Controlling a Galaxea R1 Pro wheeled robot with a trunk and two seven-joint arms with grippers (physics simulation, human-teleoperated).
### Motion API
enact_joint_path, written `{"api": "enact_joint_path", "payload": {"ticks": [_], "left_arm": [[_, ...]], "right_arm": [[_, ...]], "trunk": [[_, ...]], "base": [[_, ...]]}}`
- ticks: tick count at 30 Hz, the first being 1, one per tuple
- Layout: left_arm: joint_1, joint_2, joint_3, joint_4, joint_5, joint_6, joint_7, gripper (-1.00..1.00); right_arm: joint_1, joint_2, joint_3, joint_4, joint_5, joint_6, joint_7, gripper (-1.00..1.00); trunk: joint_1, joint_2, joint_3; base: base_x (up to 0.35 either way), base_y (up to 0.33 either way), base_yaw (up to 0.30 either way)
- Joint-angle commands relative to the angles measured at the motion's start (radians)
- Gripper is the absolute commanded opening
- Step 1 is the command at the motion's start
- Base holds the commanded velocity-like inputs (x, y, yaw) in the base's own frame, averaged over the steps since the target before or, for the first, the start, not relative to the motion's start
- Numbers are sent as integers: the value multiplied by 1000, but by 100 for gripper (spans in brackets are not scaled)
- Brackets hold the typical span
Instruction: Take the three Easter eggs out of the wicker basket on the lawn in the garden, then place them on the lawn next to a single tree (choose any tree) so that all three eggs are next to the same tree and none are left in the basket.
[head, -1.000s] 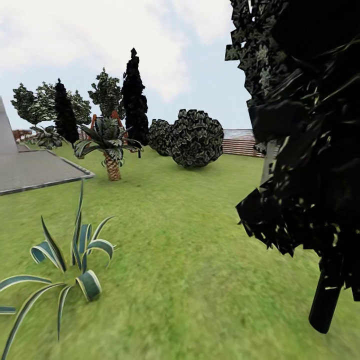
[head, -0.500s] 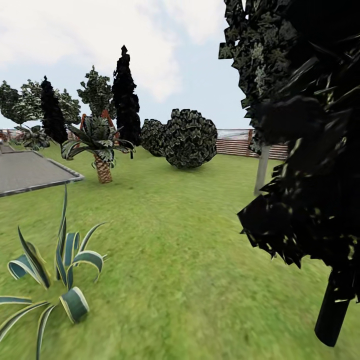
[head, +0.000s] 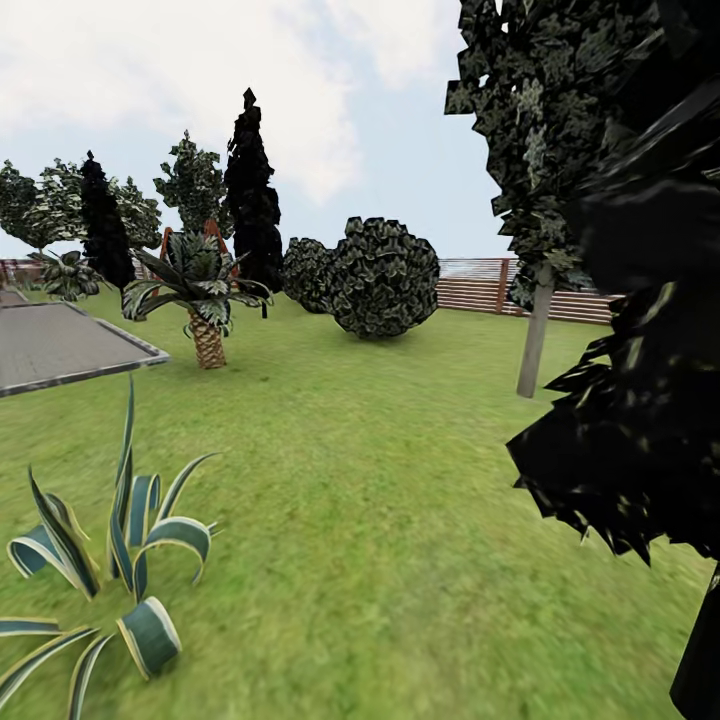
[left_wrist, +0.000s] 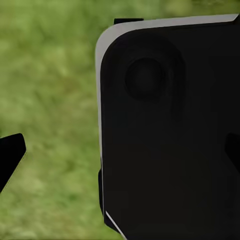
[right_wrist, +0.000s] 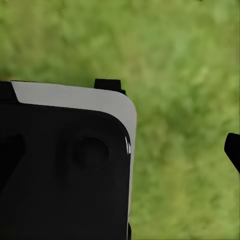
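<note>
While the robot is out crossing the garden, this is what's on show, biggest stuff first:

lawn (head: 380, 520): mottled green grass runs from the near foreground back to the fence, flat and open, so easy rolling and an easy place to set things down.

black conifer (head: 640, 300): huge dark mass close on the right, not the tree we want.

tree (head: 535, 340): slim pale trunk standing just past the conifer, leafy crown above it, fence (head: 480, 285) behind. Looks like a fair pick for the drop spot, bare grass all round the base.

round bush (head: 385, 278): mid-distance, well apart from that trunk.

short palm (head: 205, 300): scaly brown trunk, off to the left, near the grey paved slab (head: 60, 345).

striped agave (head: 120, 550): spiky plant in the near left corner, worth steering round.

eggs and basket: can't place them from these views, so wherever they sit, it isn't in front right now.

how the eggs should handle (my guess): small, light, hard, smooth and rounded, so slippery and prone to roll. I'd pinch across the middle, gently, and set down rather than drop.

left hand: wrist view has a black housing over grass plus a dark tip at each side edge; can't tell how far open, or whether it holds anything.

right hand: same deal, can't tell.
</note>
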Motion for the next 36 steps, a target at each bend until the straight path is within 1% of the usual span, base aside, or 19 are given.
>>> {"api": "enact_joint_path", "payload": {"ticks": [1, 4, 11, 22, 26, 32, 36], "left_arm": [[1, 0, -1, -2, 0, -1, 0, 100], [1, 0, -1, -2, -1, -2, 0, 100], [1, 0, -1, -2, 0, 0, -1, 100], [1, -1, -1, -3, -1, 1, -1, 100], [1, -1, -1, -3, -2, 1, 0, 100], [1, -1, -1, -3, -2, 0, 0, 100], [1, -1, -1, -3, -2, 0, 0, 100]], "right_arm": [[-2, 0, 6, 4, -1, -6, 0, 100], [-2, 0, 1, 5, -8, -5, 0, 100], [-2, 0, 4, 5, -8, -4, 0, 100], [-2, 1, 6, 5, -1, -8, 0, 100], [-2, 2, 3, 5, -7, -7, 0, 100], [-2, 0, -1, 4, -13, -7, 0, 100], [-2, 0, 3, 4, -11, -7, 0, 100]], "trunk": [[0, 0, -1], [0, 0, -1], [0, 0, -1], [0, 0, -1], [0, 0, -1], [0, 0, -1], [0, 0, -1]], "base": [[96, 17, 0], [33, 6, 0], [62, 63, 0], [321, 83, 0], [340, 7, 12], [341, 1, 176], [341, 0, 61]]}}
